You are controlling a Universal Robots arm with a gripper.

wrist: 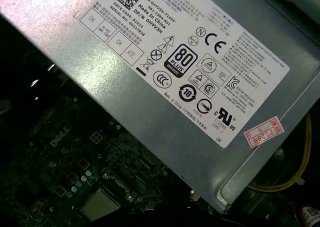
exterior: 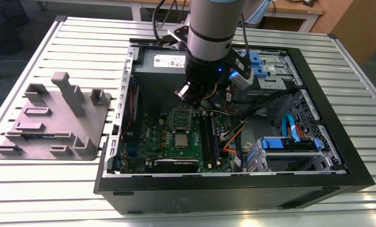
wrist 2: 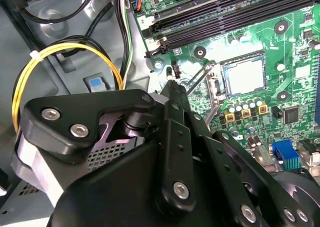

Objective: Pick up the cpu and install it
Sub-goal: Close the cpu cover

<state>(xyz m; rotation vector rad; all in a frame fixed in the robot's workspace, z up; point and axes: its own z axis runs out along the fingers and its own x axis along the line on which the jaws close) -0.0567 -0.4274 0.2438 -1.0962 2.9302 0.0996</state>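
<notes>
Cpu [wrist 2: 245,75] sits in the socket; gripper [wrist 2: 172,87], shut on nothing, could snag the open frame [exterior: 183,115].

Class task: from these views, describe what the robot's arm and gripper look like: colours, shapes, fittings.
The arm is a thick silver-grey cylinder with a black band and a small blue light near the wrist. Black cables run beside it. In the second wrist view the gripper is matte black, built of flat linkage bars joined by silver screws.
</notes>
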